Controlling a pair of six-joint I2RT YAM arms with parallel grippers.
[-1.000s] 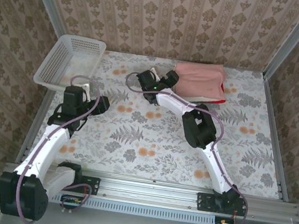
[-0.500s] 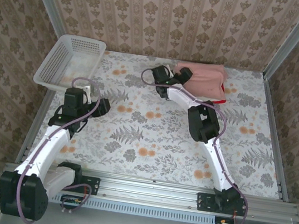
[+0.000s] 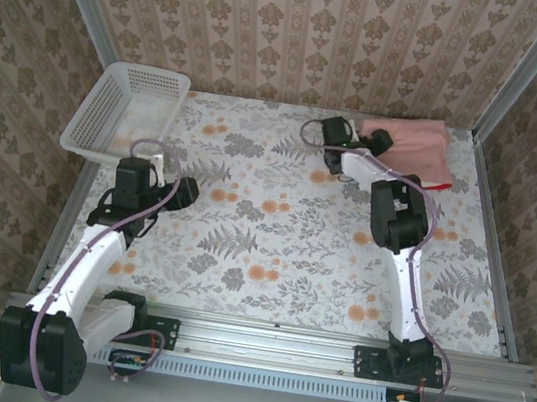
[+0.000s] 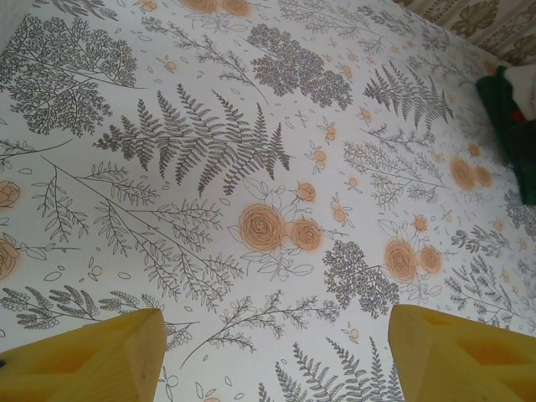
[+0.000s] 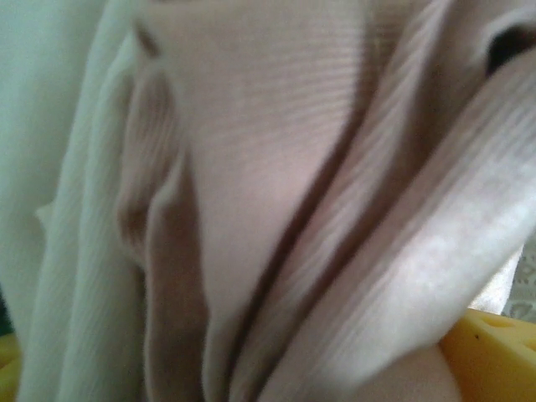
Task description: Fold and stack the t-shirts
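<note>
- Two grippers, nearest first: the left gripper [image 4: 276, 339] hovers released over the floral counter [image 3: 261, 251], holding nothing.
- Right gripper [image 3: 375, 137], jaws spread wide and unclamped, sits against the folded dusty-pink cotton t-shirt [image 3: 416, 147], which lies in the far right corner on a red t-shirt [image 3: 439, 186].
- Stacking looks in hand; next, a clean withdrawal without dragging cloth.
- Pile's long axis runs left-right along the back wall.

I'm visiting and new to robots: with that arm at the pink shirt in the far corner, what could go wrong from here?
The right gripper stands open with the pink tee bunched in loose folds against its fingers; closing now might pinch several layers and spoil the fold. The tee sits close to the far right corner of the table, with a red tee poking out beneath, so a shove could crumple it against the frame.
</note>
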